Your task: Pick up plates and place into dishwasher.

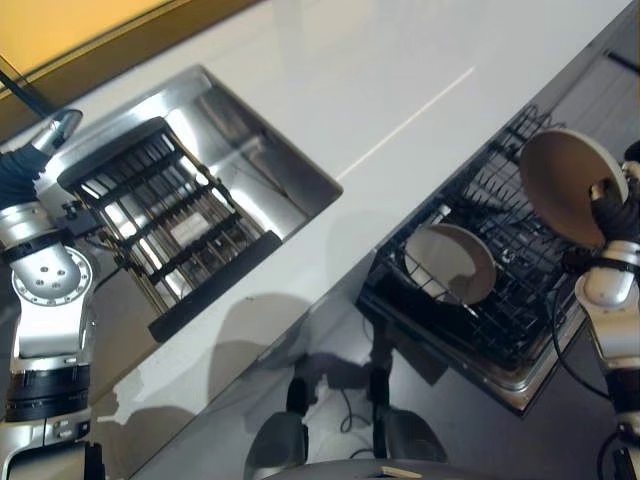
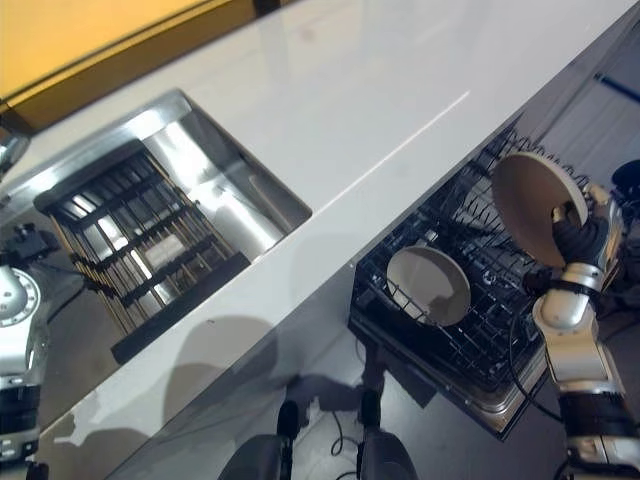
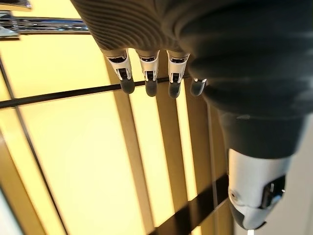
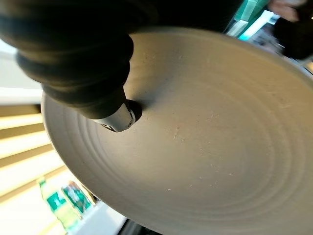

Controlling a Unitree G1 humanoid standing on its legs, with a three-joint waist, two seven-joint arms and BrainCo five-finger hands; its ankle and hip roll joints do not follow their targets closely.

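A: Starting at our left, what do we have?

B: Our left hand (image 3: 151, 73) shows in its wrist view with fingers hanging straight and loose, nothing in them. Next comes the sink (image 1: 300, 160), with a dark drying rack (image 1: 165, 225) lying across it; we see no plates in that rack.

A: And further right?

B: The white counter (image 1: 400, 80), then the open dishwasher rack (image 1: 500, 300) below its edge. One plate (image 1: 450, 262) already lies tilted among the wires, so we judge that part done.

A: The second plate?

B: The held plate (image 2: 530, 205) is up in the air above the rack, clear of the wires, pinched at its rim by our right hand (image 2: 575, 235); the wrist view shows the thumb pressed on its face.

A: So what remains?

B: Lowering it into a free slot beside the first and letting go.
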